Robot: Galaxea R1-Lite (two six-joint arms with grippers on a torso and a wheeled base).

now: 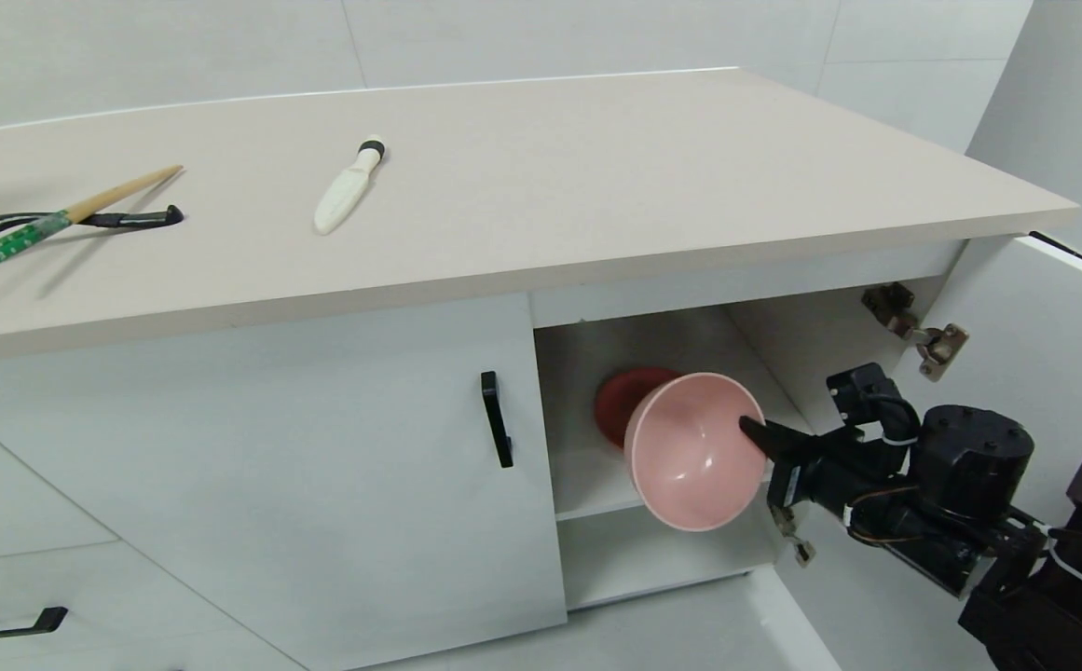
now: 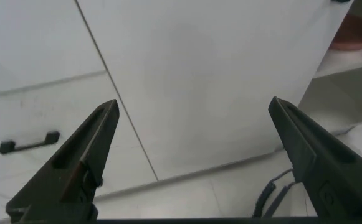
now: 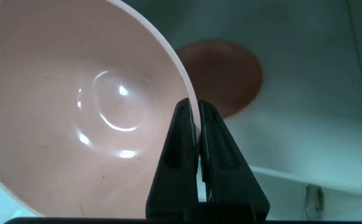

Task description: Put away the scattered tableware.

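My right gripper (image 1: 753, 431) is shut on the rim of a pink bowl (image 1: 690, 457), holding it on its side at the mouth of the open cabinet. In the right wrist view the closed fingers (image 3: 184, 143) pinch the bowl (image 3: 75, 106) at its edge. A red dish (image 1: 617, 396) (image 3: 230, 74) stands on the cabinet shelf (image 1: 587, 480) just behind the bowl. On the counter lie a cream sheathed knife (image 1: 345, 191), wooden chopsticks (image 1: 84, 210) and a black utensil (image 1: 135, 220). My left gripper (image 2: 193, 102) hangs open and empty, low in front of the closed cabinet doors.
The open cabinet door (image 1: 1044, 308) stands beside my right arm. A closed door with a black handle (image 1: 496, 419) borders the opening on the other side. A drawer handle (image 1: 9, 623) (image 2: 28, 142) sits low at the left. The counter's middle and right are bare.
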